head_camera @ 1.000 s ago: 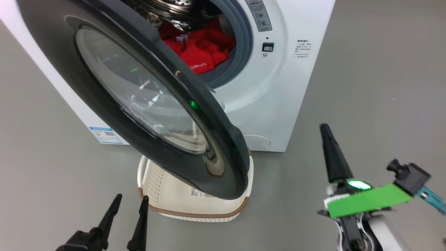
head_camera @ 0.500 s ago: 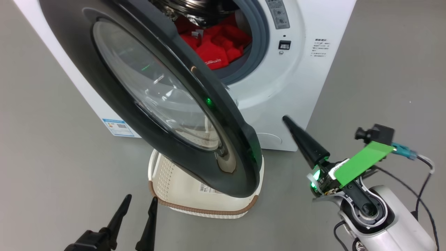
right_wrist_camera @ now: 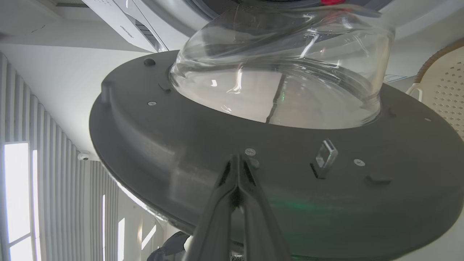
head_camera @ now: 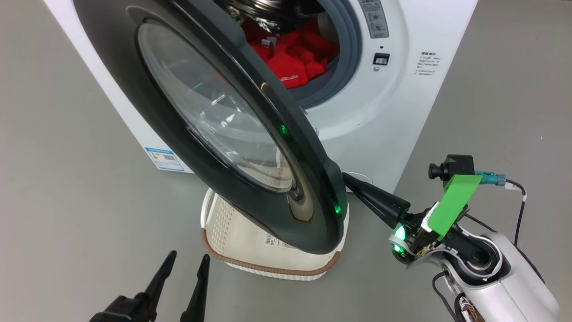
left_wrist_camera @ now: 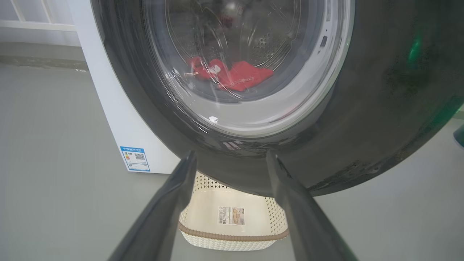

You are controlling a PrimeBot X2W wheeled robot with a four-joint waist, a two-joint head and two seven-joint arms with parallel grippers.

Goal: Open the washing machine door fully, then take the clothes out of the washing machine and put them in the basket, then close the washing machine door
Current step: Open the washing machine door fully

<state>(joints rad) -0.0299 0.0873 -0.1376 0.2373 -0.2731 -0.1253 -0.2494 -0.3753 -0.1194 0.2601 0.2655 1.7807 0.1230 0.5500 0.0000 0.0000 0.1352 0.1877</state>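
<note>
My right gripper (right_wrist_camera: pixel 237 159), pinched closed against the back of the door (head_camera: pixel 313 179), could skid off that slick face; my left gripper (head_camera: pixel 188 256), in front of the door, hangs spread wide.

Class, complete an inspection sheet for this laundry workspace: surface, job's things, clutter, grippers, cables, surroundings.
Surface: smooth grey floor.
Job's things: washing machine door partly open, overhanging the basket; red clothes inside the washing machine; basket on the floor, no clothes seen in it.
Clutter: nothing seen.
Grippers: left gripper open, empty, low before the basket; right gripper shut, tips at the door's inner face.
Cables: black cable loops from the right wrist.
Surroundings: bright window beside a slatted wall, in the right wrist view.
</note>
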